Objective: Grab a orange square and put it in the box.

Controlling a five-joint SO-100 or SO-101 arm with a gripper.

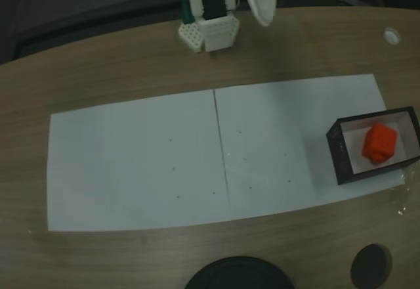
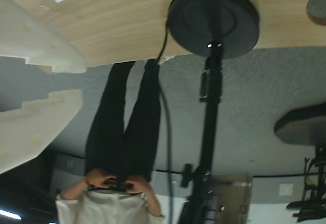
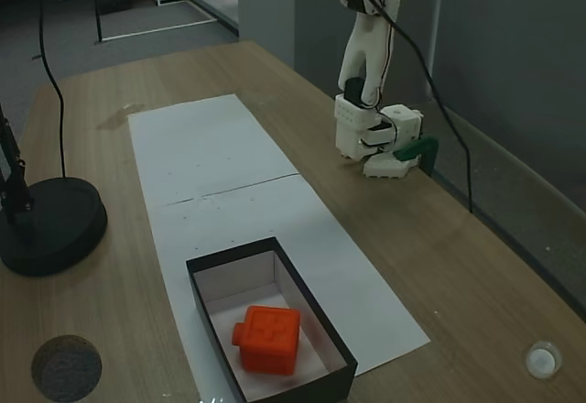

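Orange square sits inside the box; the arm is folded back at the desk's far edge.

The desk (image 1: 118, 59) is a rounded slab of pale wood-grain laminate, and two matte white paper sheets (image 1: 138, 164) lie edge to edge along its middle. In a fixed view the white plastic arm base (image 1: 209, 31) stands at 12 o'clock, and a round black stand base (image 3: 48, 224) rests on the wood (a thin pole rises from it). The box (image 3: 206, 298), thin black walls around a white inside, stands on the paper's end at 3 o'clock in a fixed view. The orange square (image 3: 268, 339), a rounded, glossy cube, lies on the box floor. In the wrist view the claw (image 2: 76, 81) shows two chunky white fingers slightly parted, grasping nothing.
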